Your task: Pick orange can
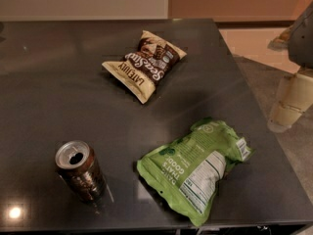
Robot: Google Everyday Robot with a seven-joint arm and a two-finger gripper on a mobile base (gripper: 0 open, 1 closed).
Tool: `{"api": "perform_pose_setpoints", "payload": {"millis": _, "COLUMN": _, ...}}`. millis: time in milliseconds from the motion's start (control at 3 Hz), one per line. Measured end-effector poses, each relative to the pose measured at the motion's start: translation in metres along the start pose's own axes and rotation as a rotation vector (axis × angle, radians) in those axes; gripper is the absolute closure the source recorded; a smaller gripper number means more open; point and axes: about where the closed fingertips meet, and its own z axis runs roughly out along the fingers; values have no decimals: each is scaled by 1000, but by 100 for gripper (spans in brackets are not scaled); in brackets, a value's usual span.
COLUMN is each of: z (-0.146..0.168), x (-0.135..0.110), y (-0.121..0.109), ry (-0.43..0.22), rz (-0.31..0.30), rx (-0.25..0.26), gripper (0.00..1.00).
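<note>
The claw (289,102), whose grip I could not tell, hung beyond the right edge of the dark surface (58,72) and would best straddle the small glossy brownish-orange can (79,171) squarely.

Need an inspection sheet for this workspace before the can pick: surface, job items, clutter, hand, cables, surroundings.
Surface: dark glossy table, light glare at the front-left corner.
Job's things: orange can standing front-left, top hole open, apart from both bags.
Clutter: brown-and-cream chip bag lying back-centre; green chip bag lying front-right.
Grippers: hand hangs beyond the table's right edge, far from the can.
Cables: nothing seen.
Surroundings: pale wall behind; floor to the right.
</note>
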Motion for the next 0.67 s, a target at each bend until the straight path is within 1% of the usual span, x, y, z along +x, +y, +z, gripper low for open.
{"api": "perform_pose_setpoints", "payload": {"millis": 333, "z": 0, "x": 0, "y": 0, "ry": 0, "rz": 0, "rx": 0, "gripper": 0}}
{"api": "perform_pose_setpoints", "payload": {"millis": 667, "z": -1, "x": -4, "y": -1, "ry": -13, "rz": -1, "rx": -10, "gripper": 0}}
